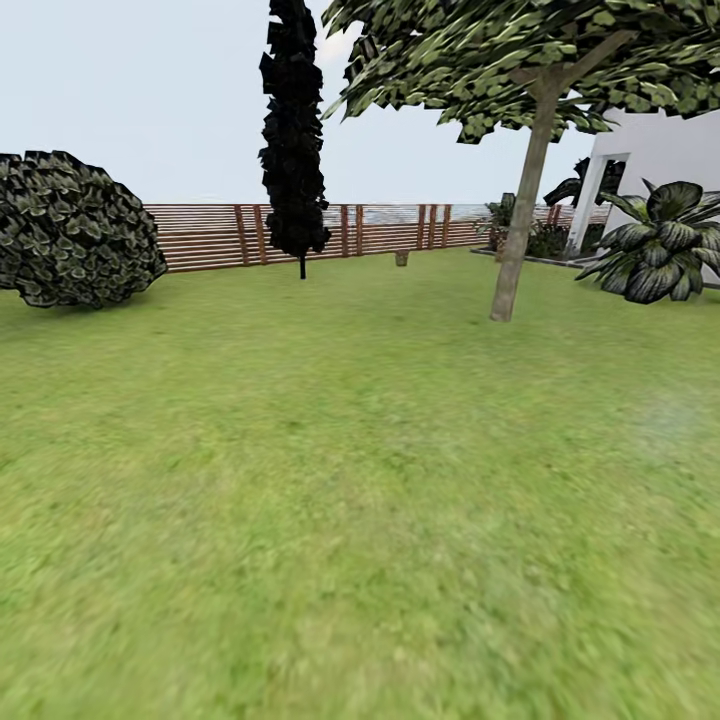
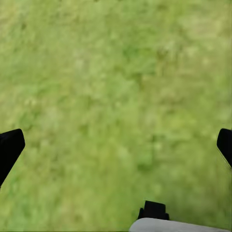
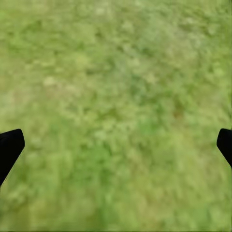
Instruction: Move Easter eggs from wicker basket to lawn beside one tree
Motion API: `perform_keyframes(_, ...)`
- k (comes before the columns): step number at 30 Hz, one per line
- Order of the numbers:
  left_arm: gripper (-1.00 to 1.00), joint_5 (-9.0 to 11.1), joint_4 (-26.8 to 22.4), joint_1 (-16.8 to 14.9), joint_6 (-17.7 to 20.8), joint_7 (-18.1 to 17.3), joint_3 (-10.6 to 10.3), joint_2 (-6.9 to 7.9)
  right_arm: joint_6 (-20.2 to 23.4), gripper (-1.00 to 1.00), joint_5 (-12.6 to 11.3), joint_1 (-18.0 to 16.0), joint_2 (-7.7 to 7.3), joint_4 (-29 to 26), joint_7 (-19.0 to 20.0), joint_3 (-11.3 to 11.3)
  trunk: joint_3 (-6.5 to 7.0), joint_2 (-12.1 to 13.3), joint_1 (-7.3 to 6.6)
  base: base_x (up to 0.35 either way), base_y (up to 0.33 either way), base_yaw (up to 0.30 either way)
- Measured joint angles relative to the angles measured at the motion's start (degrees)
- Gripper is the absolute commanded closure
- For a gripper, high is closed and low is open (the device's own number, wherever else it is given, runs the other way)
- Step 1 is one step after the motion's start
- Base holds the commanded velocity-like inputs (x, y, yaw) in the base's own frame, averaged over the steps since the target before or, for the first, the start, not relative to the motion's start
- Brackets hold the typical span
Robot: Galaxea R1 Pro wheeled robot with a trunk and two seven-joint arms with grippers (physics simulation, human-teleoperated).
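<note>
Both tools hang over bare grass: the left tool (image 2: 116,145) has its black fingertips (image 2: 9,147) spread wide with nothing between them, and the right tool (image 3: 116,145) is spread the same way, empty. From the head camera, the lawn (image 1: 340,480) stretches ahead to a brown slatted fence (image 1: 205,235). The tree (image 1: 520,225) with the pale trunk stands at about 1 o'clock. A dark cypress (image 1: 293,130) rises at 11 o'clock, a round bush (image 1: 70,230) at 10 o'clock, and a white house (image 1: 660,150) at 2 o'clock. A small tan object near the fence is too far off to identify.
</note>
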Motion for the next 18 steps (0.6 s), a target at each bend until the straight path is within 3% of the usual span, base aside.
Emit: perform_keyframes(18,-1.00,0.03,0.00,0.00,0.00,0.02,0.00,0.00,0.00,-1.00,0.03,-0.01,-0.03,-0.01,0.01,-0.01,0.00,0.00,0.00,0.335,0.000,0.000)
